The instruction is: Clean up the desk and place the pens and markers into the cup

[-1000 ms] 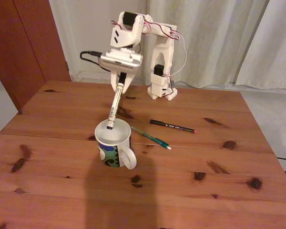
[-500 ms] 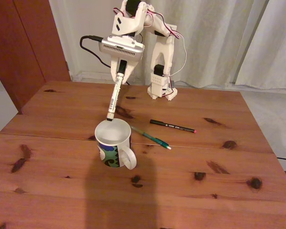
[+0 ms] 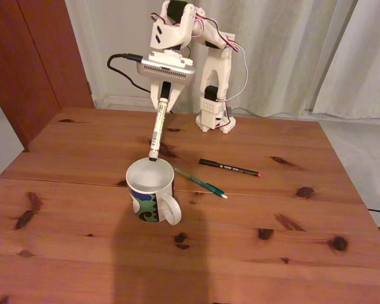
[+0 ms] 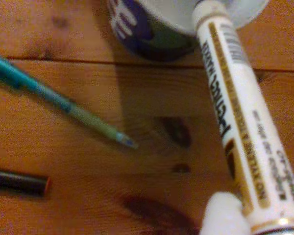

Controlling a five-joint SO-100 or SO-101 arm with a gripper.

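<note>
One thick white marker with a black cap (image 3: 156,132) hung over the white swirl-patterned mug (image 3: 151,190) | white gripper (image 3: 164,101) pinched its top end | light, stiff, probably slippery; best held mid-barrel

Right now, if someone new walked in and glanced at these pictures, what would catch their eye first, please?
Probably the white marker hanging from the arm's hand, its black tip just over the rim of the mug in the fixed view. Next, two pens lie on the desk to the right of the mug: a green pen close beside it and a black pen farther back.
</note>
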